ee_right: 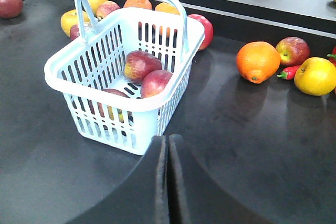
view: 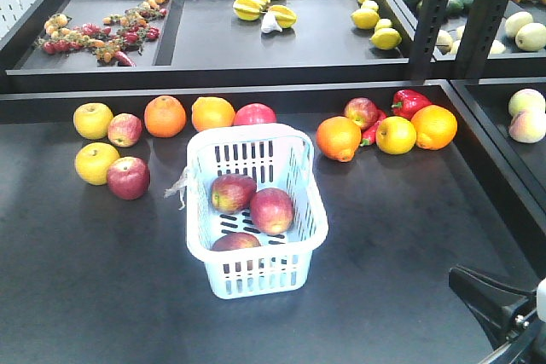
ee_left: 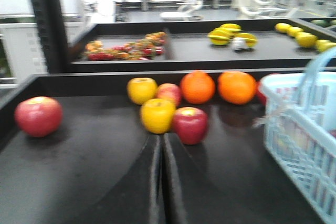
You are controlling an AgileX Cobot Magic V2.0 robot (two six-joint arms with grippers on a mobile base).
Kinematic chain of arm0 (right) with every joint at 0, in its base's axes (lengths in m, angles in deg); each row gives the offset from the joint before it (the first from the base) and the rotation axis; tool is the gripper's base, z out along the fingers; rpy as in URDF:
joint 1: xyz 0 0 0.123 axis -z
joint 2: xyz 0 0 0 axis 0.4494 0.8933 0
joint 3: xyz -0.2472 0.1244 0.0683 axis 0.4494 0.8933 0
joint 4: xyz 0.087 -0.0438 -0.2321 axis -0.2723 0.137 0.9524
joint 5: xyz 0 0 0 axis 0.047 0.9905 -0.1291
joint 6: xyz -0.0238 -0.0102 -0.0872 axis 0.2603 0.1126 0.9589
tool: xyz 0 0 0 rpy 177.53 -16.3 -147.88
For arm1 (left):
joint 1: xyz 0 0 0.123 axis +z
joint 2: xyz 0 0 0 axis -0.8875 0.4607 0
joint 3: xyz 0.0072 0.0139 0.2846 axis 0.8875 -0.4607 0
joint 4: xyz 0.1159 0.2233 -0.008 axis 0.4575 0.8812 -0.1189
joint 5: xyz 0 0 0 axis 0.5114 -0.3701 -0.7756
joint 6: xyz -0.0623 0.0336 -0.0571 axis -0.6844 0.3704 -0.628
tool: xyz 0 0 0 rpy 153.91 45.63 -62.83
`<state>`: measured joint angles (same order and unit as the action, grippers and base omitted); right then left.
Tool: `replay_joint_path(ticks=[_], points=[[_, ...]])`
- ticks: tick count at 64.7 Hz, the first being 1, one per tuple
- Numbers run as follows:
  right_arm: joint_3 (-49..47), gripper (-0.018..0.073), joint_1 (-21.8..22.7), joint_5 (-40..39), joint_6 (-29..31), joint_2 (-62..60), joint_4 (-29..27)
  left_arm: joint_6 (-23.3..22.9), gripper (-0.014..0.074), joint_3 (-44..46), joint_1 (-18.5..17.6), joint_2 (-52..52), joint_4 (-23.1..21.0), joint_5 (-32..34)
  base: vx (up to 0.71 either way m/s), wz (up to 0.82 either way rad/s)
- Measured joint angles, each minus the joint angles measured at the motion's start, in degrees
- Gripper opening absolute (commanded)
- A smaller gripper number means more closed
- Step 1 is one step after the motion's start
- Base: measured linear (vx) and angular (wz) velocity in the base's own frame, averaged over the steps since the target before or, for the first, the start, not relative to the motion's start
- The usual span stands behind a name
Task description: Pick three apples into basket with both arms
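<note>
The pale blue basket (view: 256, 277) stands mid-table with three red apples inside: one at the back left (view: 233, 193), one at the right (view: 271, 210), one at the front (view: 235, 241). The right wrist view shows the same basket (ee_right: 59, 77) and apples (ee_right: 142, 65) just beyond my right gripper (ee_right: 168, 139), which is shut and holds nothing. My left gripper (ee_left: 161, 137) is shut and empty too, low over the table. Its tips point at a yellow fruit (ee_left: 157, 115) and a loose red apple (ee_left: 190, 125). The basket (ee_left: 299, 140) lies to its right.
Loose apples (view: 128, 177), oranges (view: 165, 116) and yellow fruits (view: 96, 163) lie left of the basket. An orange (view: 339, 138), apple (view: 361, 112) and red pepper (view: 409, 102) lie to the right. A raised shelf (view: 281, 70) borders the back. Part of the right arm (view: 499, 309) shows bottom right.
</note>
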<state>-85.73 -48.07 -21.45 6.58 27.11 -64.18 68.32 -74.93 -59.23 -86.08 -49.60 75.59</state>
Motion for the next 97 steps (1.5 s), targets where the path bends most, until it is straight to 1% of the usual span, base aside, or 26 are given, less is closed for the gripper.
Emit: replay_joint_path(ticks=[5, 17, 28, 46, 56, 66, 74, 83, 97], points=[[0.0, -0.0005, 0.0, 0.0, 0.0, 0.0, 0.0, 0.0, -0.0006, 0.0, 2.1, 0.0, 0.1, 0.5, 0.00, 0.00], [0.0, -0.0005, 0.0, 0.0, 0.0, 0.0, 0.0, 0.0, -0.0006, 0.0, 5.6, 0.0, -0.6, 4.2, 0.00, 0.00], [0.0, -0.0005, 0.0, 0.0, 0.0, 0.0, 0.0, 0.0, -0.0006, 0.0, 6.9, 0.0, -0.7, 5.9, 0.00, 0.00], [0.0, -0.0005, 0.0, 0.0, 0.0, 0.0, 0.0, 0.1, -0.0006, 0.0, 7.0, 0.0, -0.9, 9.4, 0.00, 0.00], [0.0, -0.0005, 0.0, 0.0, 0.0, 0.0, 0.0, 0.1, -0.0006, 0.0, 7.0, 0.0, -2.7, 9.4, 0.00, 0.00], [0.0, -0.0005, 0.0, 0.0, 0.0, 0.0, 0.0, 0.1, -0.0006, 0.0, 7.0, 0.0, -3.4, 9.4, 0.00, 0.00], [0.0, -0.0005, 0.0, 0.0, 0.0, 0.0, 0.0, 0.0, -0.0006, 0.0, 5.9, 0.0, -3.7, 9.4, 0.00, 0.00], [0.0, -0.0005, 0.0, 0.0, 0.0, 0.0, 0.0, 0.0, -0.0006, 0.0, 3.8, 0.0, -3.7, 9.4, 0.00, 0.00], [0.0, -0.0005, 0.0, 0.0, 0.0, 0.0, 0.0, 0.0, -0.0006, 0.0, 3.7, 0.0, -3.7, 9.4, 0.00, 0.00]])
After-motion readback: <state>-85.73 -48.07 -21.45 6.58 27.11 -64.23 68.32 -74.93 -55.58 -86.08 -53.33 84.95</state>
